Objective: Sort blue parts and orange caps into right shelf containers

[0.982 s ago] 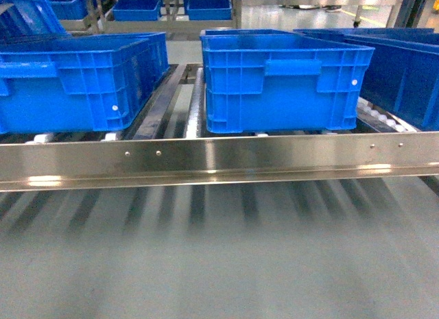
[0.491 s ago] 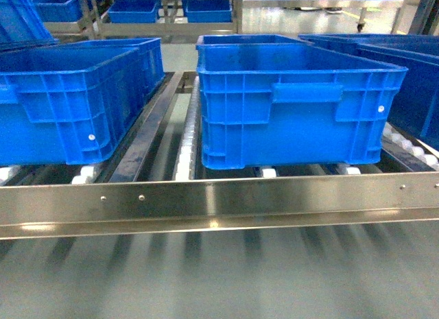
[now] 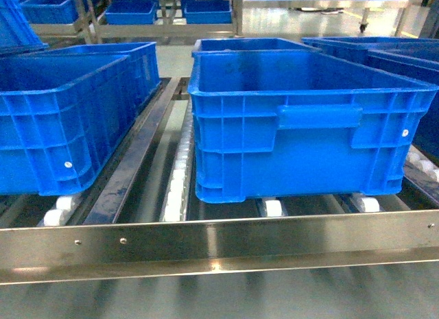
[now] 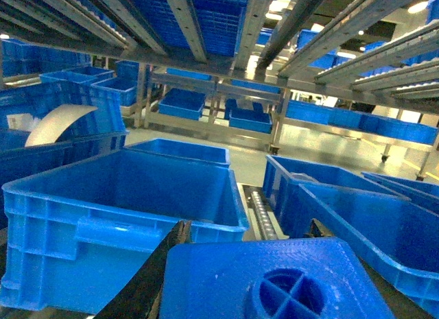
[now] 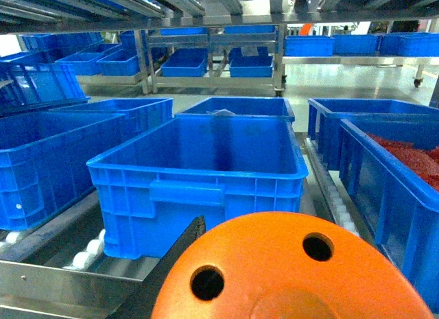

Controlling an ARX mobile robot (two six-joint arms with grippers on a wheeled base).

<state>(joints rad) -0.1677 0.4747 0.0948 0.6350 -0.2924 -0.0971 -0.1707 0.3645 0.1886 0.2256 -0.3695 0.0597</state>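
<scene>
Neither arm shows up in the head view, so the wrist cameras are all there is to go on for pose. Both wrists are held roughly level, looking forward over the shelf at crate-rim height.

The left gripper [image 4: 274, 291] is clamped on a bright-blue matte plastic part [image 4: 274, 281]: a flat squarish slab with a round boss that has a cross-shaped web inside it. It fills the bottom of the left wrist view, with a dark finger [image 4: 147, 281] pressed along its left edge and the tip of another showing at its right corner.

The right gripper [image 5: 288, 278] is holding a rounded bright-orange cap [image 5: 288, 271], smooth and domed, with two small round holes on top. No lettering is visible from this angle. It fills the lower middle of the right wrist view, with a dark finger [image 5: 164, 271] against its left side; the other finger is hidden behind the cap.

Ahead of the right gripper is the big bright-blue ribbed plastic crate [image 3: 309, 140] with a thick rim and a moulded handle, sitting on white rollers [image 3: 273, 207] behind a stainless steel front rail [image 3: 219, 247]. Both held pieces are in front of the crates, not over them. Another blue crate [image 3: 62, 127] sits to the left, and the one on the right [image 5: 405, 168] has a pile of reddish-orange stuff in it.
</scene>
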